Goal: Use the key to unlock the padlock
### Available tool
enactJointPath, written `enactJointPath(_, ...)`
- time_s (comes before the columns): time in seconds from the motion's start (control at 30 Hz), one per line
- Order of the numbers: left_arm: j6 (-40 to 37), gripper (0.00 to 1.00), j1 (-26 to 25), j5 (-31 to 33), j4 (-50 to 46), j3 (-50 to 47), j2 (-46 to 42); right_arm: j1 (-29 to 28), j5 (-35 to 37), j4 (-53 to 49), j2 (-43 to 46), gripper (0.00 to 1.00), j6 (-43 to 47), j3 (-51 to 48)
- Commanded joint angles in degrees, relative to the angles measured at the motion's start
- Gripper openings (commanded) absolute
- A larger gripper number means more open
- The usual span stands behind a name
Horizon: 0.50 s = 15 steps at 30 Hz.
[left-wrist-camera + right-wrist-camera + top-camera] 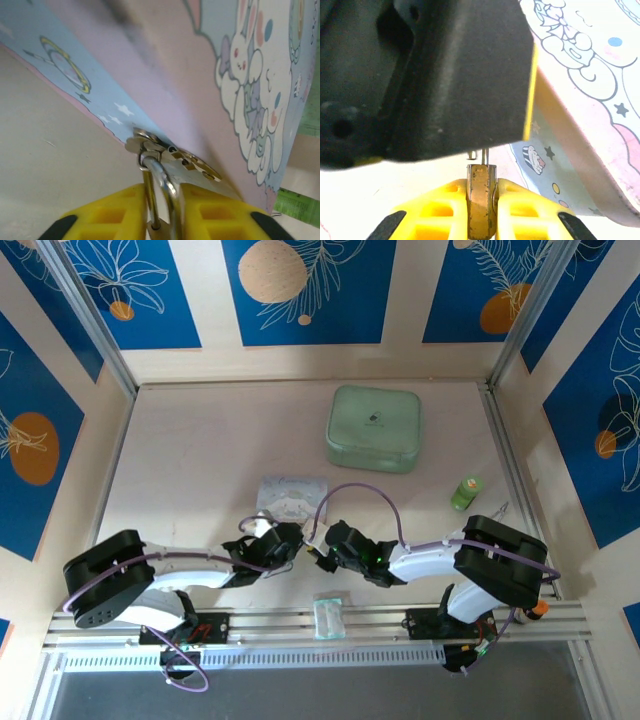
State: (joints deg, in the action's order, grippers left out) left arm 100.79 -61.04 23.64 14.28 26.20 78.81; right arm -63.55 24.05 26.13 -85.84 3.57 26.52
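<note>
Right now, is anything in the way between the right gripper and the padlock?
No. The right gripper pinches the padlock between its yellow fingers. The left gripper, closing on a silver loop, sits just beyond it.

Pale wooden walls (403,300) with blue leaf-print panels (340,320) enclose a light, evenly lit tabletop (200,450).

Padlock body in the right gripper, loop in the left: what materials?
The padlock body looks like brass: dull gold, scuffed and pitted. The loop looks like steel wire: bright silver with sharp highlights. Whether it is plated can't be told.
</note>
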Motion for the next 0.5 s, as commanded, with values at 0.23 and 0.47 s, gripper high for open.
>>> enactJointPath(0.23,0.1,0.03,0.8,1.1,-0.5,0.0,0.0,0.2,-5.1,-0.6,2.3,0.13,-5.7,-1.8)
enactJointPath(0.47,-0.3,0.00,0.7,-0.7,1.0,0.5,1.2,4.2,-12.3,-2.2,4.2,0.14,-13.6,-2.1)
